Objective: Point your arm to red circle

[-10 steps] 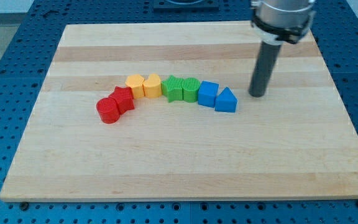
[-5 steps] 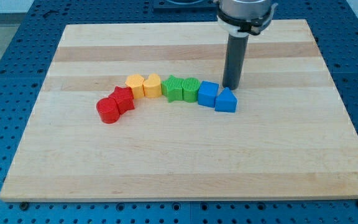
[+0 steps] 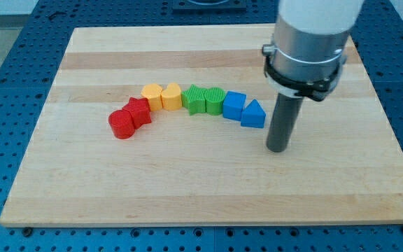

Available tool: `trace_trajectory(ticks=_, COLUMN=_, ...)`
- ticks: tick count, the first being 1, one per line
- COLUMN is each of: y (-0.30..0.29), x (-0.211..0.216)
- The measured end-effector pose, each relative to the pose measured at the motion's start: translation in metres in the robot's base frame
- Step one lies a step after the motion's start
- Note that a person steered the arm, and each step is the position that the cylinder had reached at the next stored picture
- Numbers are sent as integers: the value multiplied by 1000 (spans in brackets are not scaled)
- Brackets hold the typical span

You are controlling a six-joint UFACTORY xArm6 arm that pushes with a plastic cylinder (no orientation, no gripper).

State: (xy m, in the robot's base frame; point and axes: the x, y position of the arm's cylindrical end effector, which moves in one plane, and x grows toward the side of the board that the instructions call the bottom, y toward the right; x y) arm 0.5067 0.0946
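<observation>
The red circle (image 3: 122,124) lies at the left end of a curved row of blocks on the wooden board (image 3: 187,182). It touches a red star (image 3: 139,112). My tip (image 3: 278,148) rests on the board at the view's right, just below and right of the blue triangle (image 3: 254,114). It is far to the right of the red circle, with the whole row between them.
The row runs rightward: orange block (image 3: 151,96), yellow heart (image 3: 171,96), green star (image 3: 194,99), green block (image 3: 215,101), blue block (image 3: 234,106), blue triangle. The arm's grey body (image 3: 306,42) hangs over the board's upper right.
My tip moved left to just above the blue triangle, then swung down and right to below it. The blue triangle seems nudged slightly; the other blocks have not moved.
</observation>
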Motion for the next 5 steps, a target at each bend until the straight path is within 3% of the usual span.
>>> trace_trajectory(ticks=5, y=-125, x=0)
